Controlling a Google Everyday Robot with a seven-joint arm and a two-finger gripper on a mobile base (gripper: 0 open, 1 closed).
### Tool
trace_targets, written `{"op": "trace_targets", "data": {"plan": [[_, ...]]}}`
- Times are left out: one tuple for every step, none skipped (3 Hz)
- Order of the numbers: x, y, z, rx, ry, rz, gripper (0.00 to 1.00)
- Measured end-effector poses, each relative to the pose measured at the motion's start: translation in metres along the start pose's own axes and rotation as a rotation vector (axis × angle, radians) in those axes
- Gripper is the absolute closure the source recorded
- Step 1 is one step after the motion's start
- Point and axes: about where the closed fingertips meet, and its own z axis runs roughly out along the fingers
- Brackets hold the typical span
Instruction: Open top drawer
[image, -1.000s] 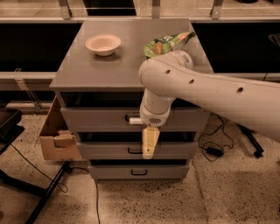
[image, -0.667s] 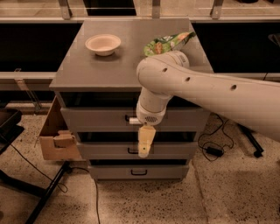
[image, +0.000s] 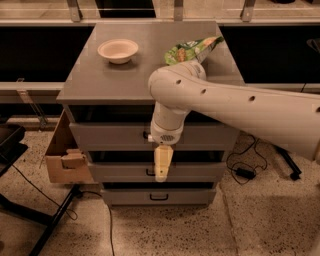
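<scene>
The top drawer (image: 110, 136) is the tallest grey front of the grey cabinet, with a dark gap between it and the cabinet top. Most of its black handle is hidden behind my white wrist; only a small black end shows at its left. My gripper (image: 161, 167) hangs pointing down from that wrist, its pale yellow tip in front of the middle drawer (image: 120, 172), just below the top drawer's lower edge. My thick white arm comes in from the right across the cabinet's front corner.
A pale bowl (image: 118, 50) and a green snack bag (image: 192, 49) lie on the cabinet top. The bottom drawer (image: 130, 196) has a bare black handle. A cardboard box (image: 62, 155) stands against the cabinet's left side. Cables (image: 245, 170) lie on the floor to the right.
My wrist and gripper have shifted a little to the left along the drawer fronts. The drawers look unchanged.
</scene>
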Motion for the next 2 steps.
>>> {"op": "trace_targets", "data": {"plan": [[0.0005,-0.0024,0.0121,-0.032,0.019,-0.012,0.00],[0.0049,-0.0080,0.0173,-0.051,0.036,-0.015,0.00]]}}
